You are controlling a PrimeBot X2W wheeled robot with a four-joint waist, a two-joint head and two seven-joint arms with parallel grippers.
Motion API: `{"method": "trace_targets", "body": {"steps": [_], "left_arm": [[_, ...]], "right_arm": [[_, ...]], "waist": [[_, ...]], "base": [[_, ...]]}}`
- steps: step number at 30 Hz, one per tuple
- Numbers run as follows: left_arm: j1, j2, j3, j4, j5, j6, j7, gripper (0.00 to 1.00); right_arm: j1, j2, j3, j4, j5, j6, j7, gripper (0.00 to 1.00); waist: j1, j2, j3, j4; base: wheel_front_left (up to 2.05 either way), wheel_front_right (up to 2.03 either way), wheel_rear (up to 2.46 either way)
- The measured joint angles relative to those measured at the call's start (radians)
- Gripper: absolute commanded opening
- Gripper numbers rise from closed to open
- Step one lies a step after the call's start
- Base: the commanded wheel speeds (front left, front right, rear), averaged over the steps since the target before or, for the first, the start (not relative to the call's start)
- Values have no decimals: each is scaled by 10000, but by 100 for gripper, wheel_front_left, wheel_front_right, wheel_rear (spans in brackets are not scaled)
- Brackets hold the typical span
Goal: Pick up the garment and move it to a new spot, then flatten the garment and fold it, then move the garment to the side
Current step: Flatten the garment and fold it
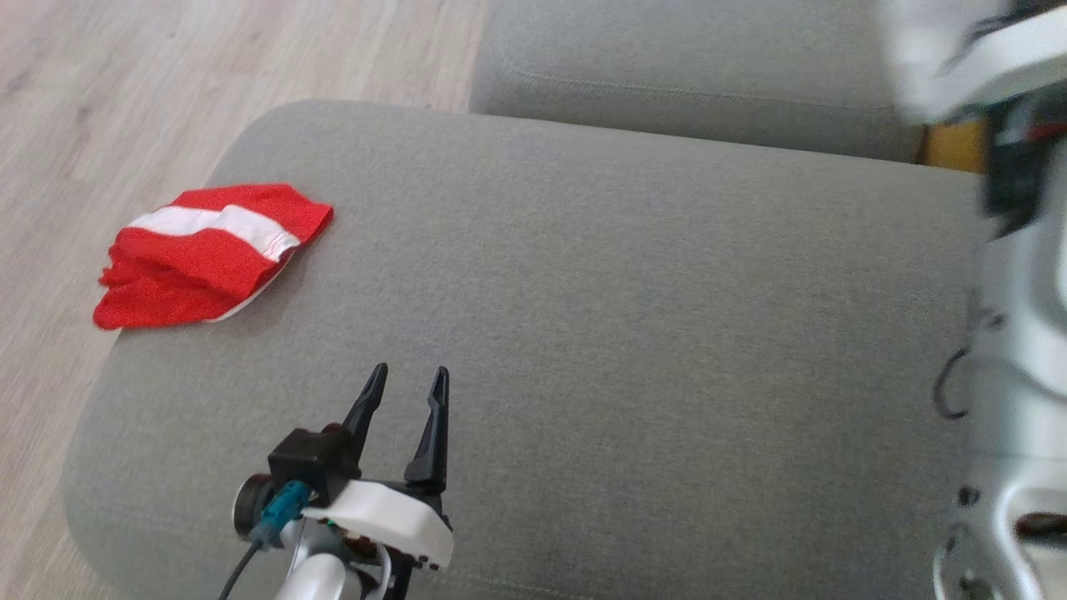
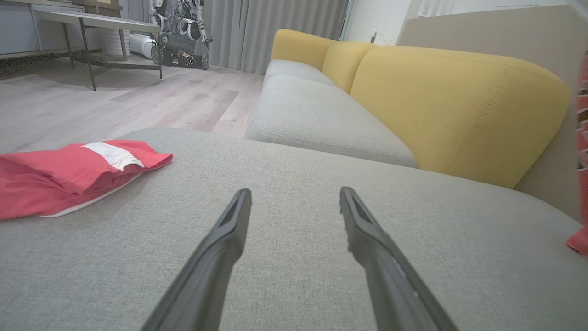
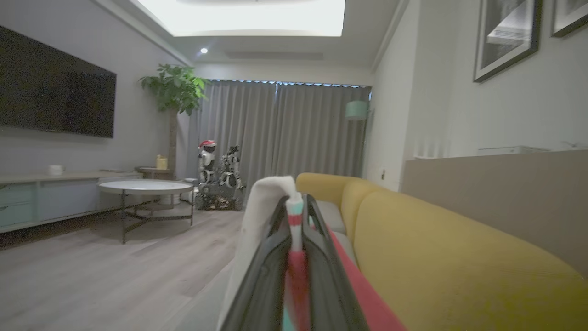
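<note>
My right gripper (image 3: 296, 202) is shut on a garment (image 3: 262, 202) of white, red and teal cloth, pinched between its fingers and held up in the air; the cloth drapes down both sides. A red strip of this garment (image 2: 581, 138) hangs at the right edge of the left wrist view. My left gripper (image 1: 410, 371) stands open and empty just above the grey seat cushion (image 1: 625, 292), also seen from the wrist (image 2: 294, 191). A second, folded red garment with a white band (image 1: 208, 250) lies at the cushion's left edge, up and left of the left gripper.
The right arm (image 1: 1017, 275) is blurred at the right edge of the head view. A second grey cushion (image 1: 692, 67) lies beyond, with yellow backrests (image 2: 450, 105) to the right. Wooden floor (image 1: 125, 83) borders the left. A round table (image 3: 144, 186) stands far off.
</note>
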Motion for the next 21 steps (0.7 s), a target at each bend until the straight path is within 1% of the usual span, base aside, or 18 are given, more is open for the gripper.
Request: {"method": "trace_targets", "body": {"steps": [3, 4, 6, 7, 8, 9, 11, 12, 14, 18, 21], "left_arm": [[-71, 4, -105, -23, -56, 10, 0, 100], [-131, 6, -209, -21, -100, 10, 0, 100], [-304, 0, -364, -15, -100, 10, 0, 100], [-402, -2, -441, -6, -102, 10, 0, 100], [-479, 0, -537, 10, -111, 10, 0, 100], [-521, 0, -594, 35, -196, 13, 0, 100], [-544, -8, -669, 125, -349, 92, 0, 100], [-544, -4, -675, 186, -395, 111, 0, 100], [-541, 6, -681, 399, -407, 182, 0, 100], [-537, 0, -650, 443, -407, 268, 0, 100], [-502, 2, -581, 414, -407, 272, 0, 100]], "right_arm": [[263, 173, 999, 520, 435, 0, 71, 0], [379, 178, 1373, 777, 777, 0, 65, 0], [593, 165, 2219, 1365, 2029, 0, -27, 0], [655, 163, 2627, 1689, 2527, 0, -94, 16], [659, 167, 3083, 2002, 2987, 0, -163, 16], [639, 155, 3643, 2270, 3522, 0, -209, 100], [549, 161, 4790, 2792, 4527, 0, -196, 100], [493, 178, 5237, 3020, 4836, 0, -192, 100], [231, 222, 5856, 3549, 5010, 0, -75, 100], [-475, 213, 6096, 4362, 5012, 0, -2, 100], [-711, 213, 6069, 4821, 4700, 0, -52, 100]], "waist": [[0, 0, 154, 205], [0, 0, 207, 287], [0, 0, 305, 476], [0, 0, 348, 578], [0, 0, 385, 685], [0, 0, 416, 793], [0, 0, 451, 1003], [0, 0, 456, 1094], [0, 0, 444, 1216], [0, 0, 332, 1158], [0, 0, 252, 940]], "base": [[0, 0, 0], [0, 0, 0], [0, 0, 0], [0, 0, 0], [0, 0, 0], [0, 0, 0], [0, 0, 0], [0, 0, 0], [0, 0, 0], [0, 0, 0], [0, 0, 0]]}}
